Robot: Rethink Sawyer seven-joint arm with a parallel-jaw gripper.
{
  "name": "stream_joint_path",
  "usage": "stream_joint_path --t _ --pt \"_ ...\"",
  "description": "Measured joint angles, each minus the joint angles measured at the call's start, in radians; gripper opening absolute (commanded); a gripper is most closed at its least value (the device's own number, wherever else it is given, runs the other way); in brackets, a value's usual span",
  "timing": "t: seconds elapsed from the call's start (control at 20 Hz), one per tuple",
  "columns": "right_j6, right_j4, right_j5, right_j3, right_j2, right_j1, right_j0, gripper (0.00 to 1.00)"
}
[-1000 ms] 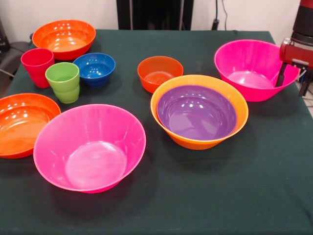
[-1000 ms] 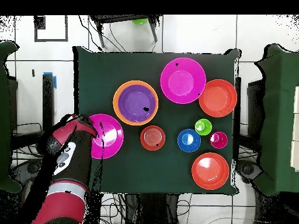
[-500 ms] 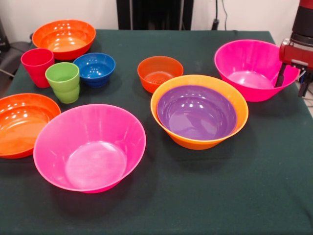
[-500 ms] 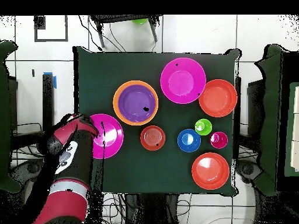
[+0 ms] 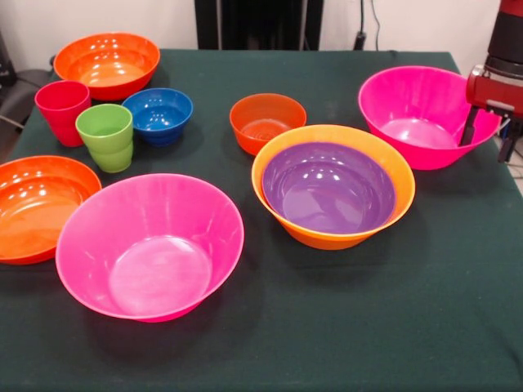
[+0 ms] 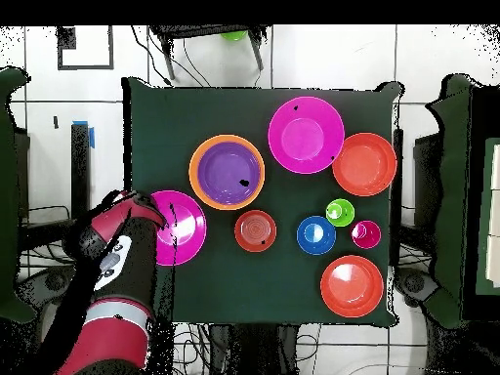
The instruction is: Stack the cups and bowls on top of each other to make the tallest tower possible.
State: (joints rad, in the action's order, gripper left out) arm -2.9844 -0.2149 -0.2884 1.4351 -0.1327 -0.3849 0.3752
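Counted eight glossy plastic bowls on the dark green table (image 5: 441,327): two large hot pink bowls (image 5: 149,245) (image 5: 423,114), one large orange bowl (image 5: 333,186) with a purple bowl (image 5: 328,186) nested inside, two shallow red-orange bowls (image 5: 33,206) (image 5: 107,64), one small red-orange bowl (image 5: 267,121), one small blue bowl (image 5: 158,113). Two tumblers: red cup (image 5: 62,110), lime green cup (image 5: 105,135), side by side. No tower stood. Gripper (image 5: 489,135) sat at the far pink bowl's rim, fingers (image 5: 469,126) apart, straddling the wall.

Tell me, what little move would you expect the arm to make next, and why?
Probably closing on that bowl's rim and lifting it. The gripper sits at the edge of the pink bowl, one finger inside the wall and the other outside. Nothing is stacked yet except the purple bowl nested in the orange bowl, so a base bowl seems needed.
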Motion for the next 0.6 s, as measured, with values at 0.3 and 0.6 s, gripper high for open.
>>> stream_joint_path --t 0.3,0.6 --pt "0.0 0.0 0.0 0.002 0.007 -0.003 -0.005 1.0" --pt "0.0 0.0 0.0 0.008 0.015 -0.015 -0.005 1.0"
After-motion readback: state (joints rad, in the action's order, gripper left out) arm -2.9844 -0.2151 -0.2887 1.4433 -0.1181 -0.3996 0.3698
